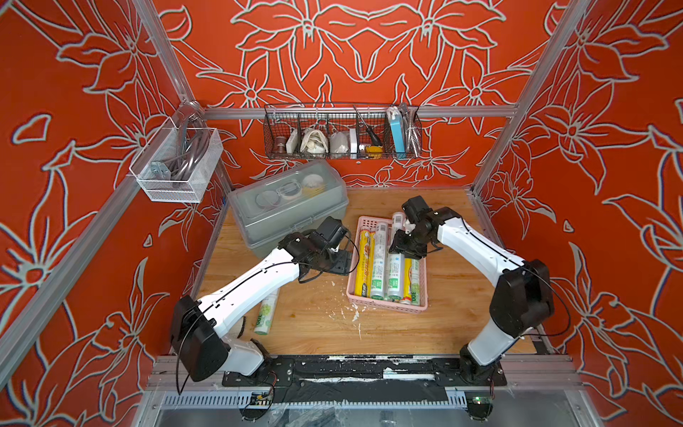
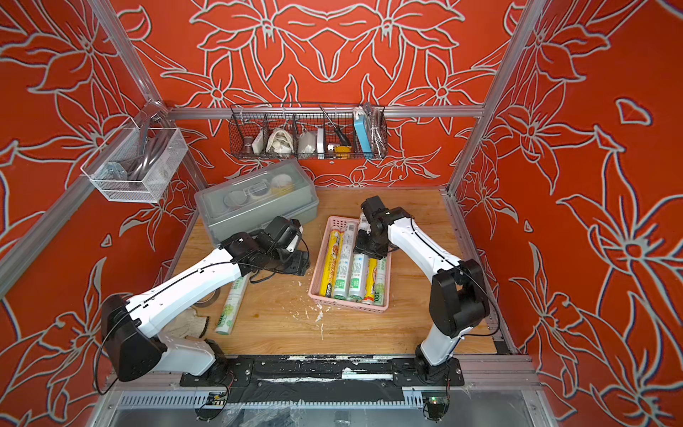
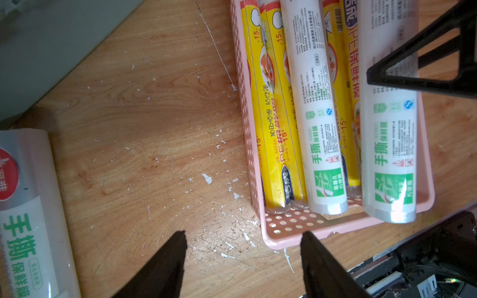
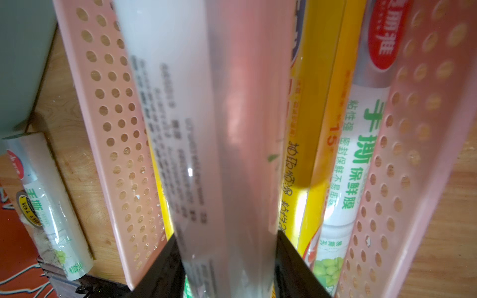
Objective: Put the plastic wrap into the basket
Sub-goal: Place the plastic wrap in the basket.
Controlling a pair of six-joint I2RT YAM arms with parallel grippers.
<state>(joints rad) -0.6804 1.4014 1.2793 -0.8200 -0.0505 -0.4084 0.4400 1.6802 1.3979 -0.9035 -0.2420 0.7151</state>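
- Both top views look steeply down from high at the front toward the back wall [image 1: 369,55]. They stand far enough off to take in the whole table [image 1: 314,314] and the basket [image 1: 388,306] on it.
- The left wrist view looks down from close above the table, past the left gripper [image 3: 244,233], onto one end of the basket.
- The right wrist view sits closest, looking along the plastic wrap roll [image 4: 219,129] clamped in the right gripper [image 4: 227,237].
- All four views share the basket.
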